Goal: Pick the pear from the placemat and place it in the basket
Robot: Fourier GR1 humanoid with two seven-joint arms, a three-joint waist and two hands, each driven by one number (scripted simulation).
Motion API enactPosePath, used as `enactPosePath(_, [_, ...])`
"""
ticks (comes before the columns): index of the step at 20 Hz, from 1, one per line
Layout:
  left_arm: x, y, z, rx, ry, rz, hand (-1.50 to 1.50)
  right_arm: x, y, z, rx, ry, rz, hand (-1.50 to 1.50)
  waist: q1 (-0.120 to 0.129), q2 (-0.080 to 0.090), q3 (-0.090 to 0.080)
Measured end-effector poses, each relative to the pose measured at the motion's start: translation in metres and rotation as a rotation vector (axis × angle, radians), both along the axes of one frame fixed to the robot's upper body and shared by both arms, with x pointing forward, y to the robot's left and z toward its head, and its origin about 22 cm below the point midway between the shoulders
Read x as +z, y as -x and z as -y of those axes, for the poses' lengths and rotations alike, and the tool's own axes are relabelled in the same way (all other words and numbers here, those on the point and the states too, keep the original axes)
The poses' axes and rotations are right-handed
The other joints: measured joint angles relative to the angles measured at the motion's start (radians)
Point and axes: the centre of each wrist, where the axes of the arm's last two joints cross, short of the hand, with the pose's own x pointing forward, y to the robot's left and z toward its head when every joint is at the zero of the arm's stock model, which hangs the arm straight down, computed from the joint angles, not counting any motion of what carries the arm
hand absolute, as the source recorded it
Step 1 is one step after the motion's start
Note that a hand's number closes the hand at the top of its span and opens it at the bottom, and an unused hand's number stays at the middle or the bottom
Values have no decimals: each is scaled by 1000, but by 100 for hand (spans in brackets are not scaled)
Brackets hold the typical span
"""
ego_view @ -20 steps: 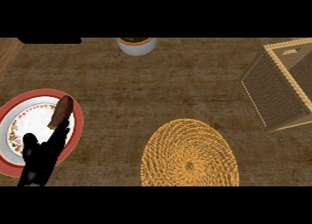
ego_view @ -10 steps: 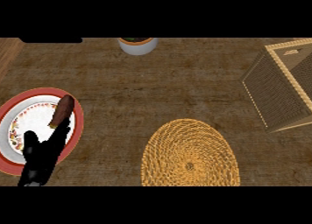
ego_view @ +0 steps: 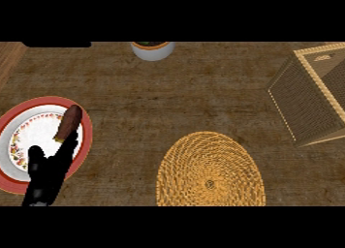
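Observation:
The round woven placemat (ego_view: 210, 170) lies at the lower middle of the counter with nothing on it. No pear shows anywhere in the head view. The wicker basket (ego_view: 311, 104) stands at the right edge, tilted in the view, its inside mostly out of sight. My left hand (ego_view: 46, 177) rests open at the lower left, fingers straight and pointing up, over a plate. My right hand just appears at the right edge of the view, over the basket's opening.
A red-rimmed white plate (ego_view: 4, 131) with a flower pattern lies at the left, with a brown elongated food item (ego_view: 68, 122) on it just past my left fingertips. A white pot (ego_view: 152, 49) stands at the back edge.

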Motion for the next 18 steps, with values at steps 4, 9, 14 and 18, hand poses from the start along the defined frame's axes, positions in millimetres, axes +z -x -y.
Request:
enactPosePath(4, [0,-2,-2,-7,3,-6,0,-14,-1,21,-45,123,-40,-150,2,1,1])
enactPosePath(9, [0,0,-3,-11,6,2,0,-18,-9,38,-31,219,-31,-150,3,0,0])
enactPosePath(14, [-2,2,-2,-3,2,12,0,-20,-11,56,-33,205,8,-150,-1,-2,0])
enactPosePath(18, [-2,1,0,8,-5,-7,0,-8,-6,71,-60,139,53,-150,-7,-5,1])
